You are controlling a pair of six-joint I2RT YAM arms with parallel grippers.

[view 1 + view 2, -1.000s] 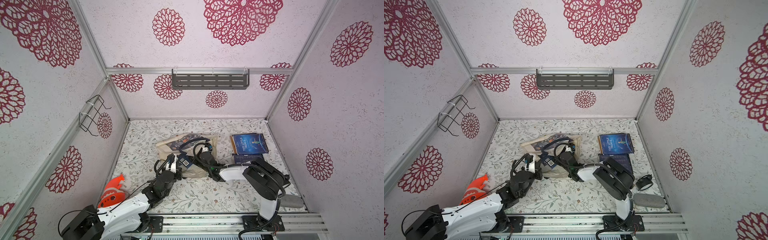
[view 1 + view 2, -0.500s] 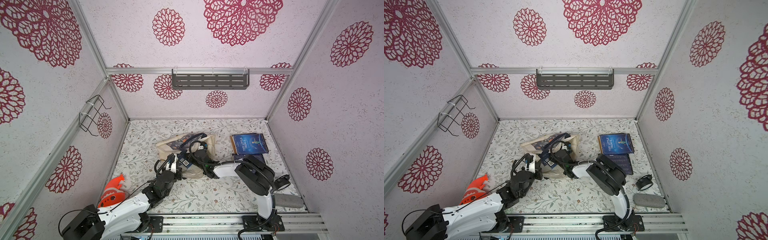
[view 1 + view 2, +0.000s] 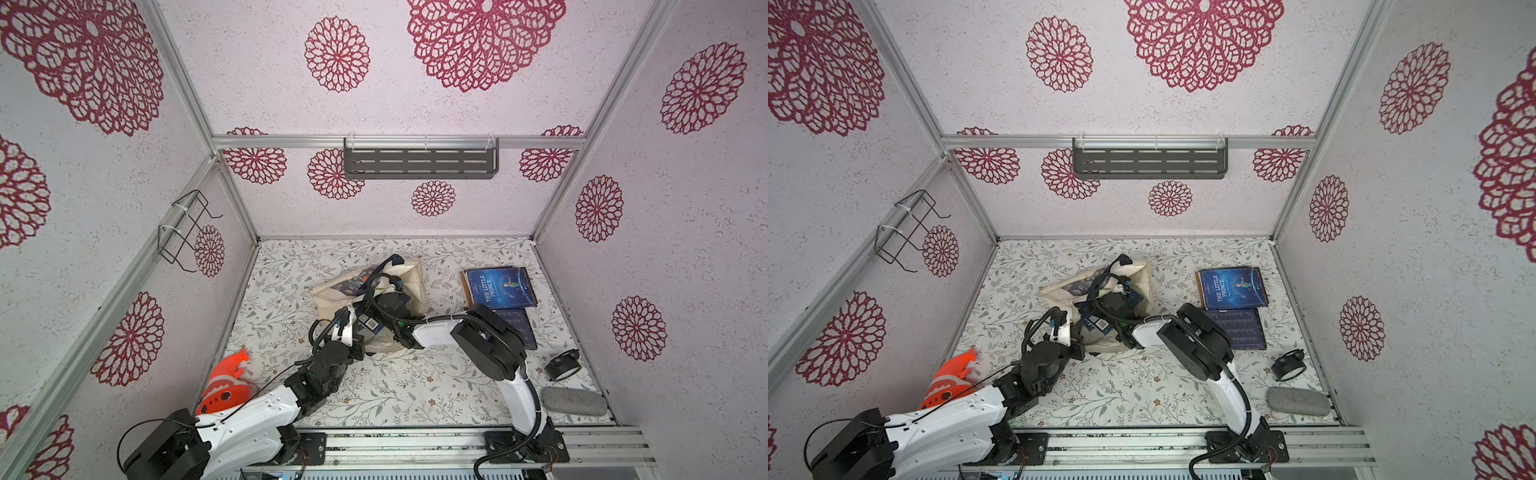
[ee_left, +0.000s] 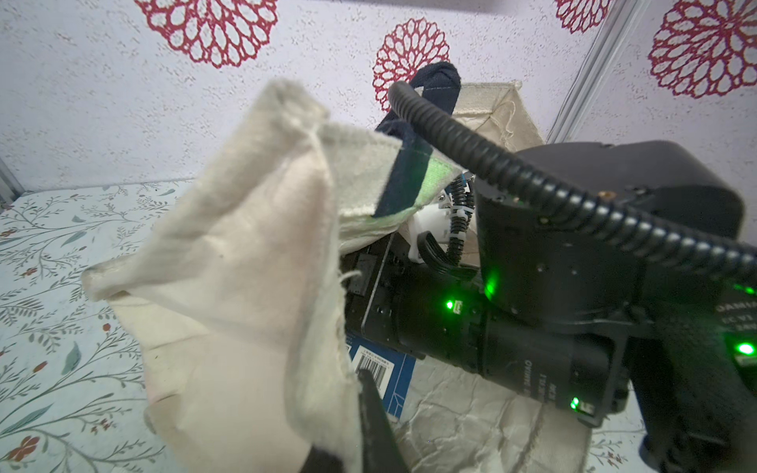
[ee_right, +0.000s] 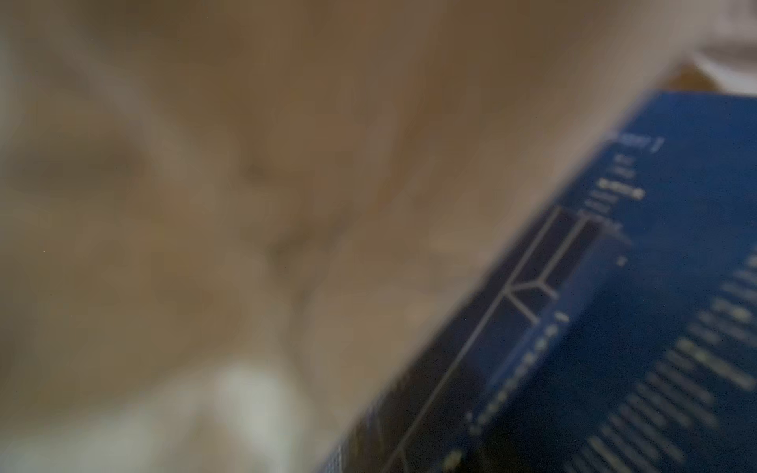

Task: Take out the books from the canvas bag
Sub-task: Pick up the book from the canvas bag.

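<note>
A: Any words you can read?
B: "THE LITTLE PRINCE", white on the book on the table (image 3: 496,286) (image 3: 1231,288), well to the right of the right gripper (image 3: 436,334). Both top views show it.
A: Near the left gripper (image 4: 348,444)?
B: 1 white barcode label (image 4: 370,365) on the blue book (image 4: 397,383) in the canvas bag (image 4: 229,266), just beside a finger (image 4: 375,417). The digits are too small.
A: Elsewhere?
B: "DAMIA", cut by the frame edge, on the right arm's black housing (image 4: 735,307). Print on the blue cover (image 5: 676,286) before the right wrist is too blurred.

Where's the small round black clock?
In both top views the small round black clock sits at the right of the floral table, between the grey oval stone and the dark blue book.
</note>
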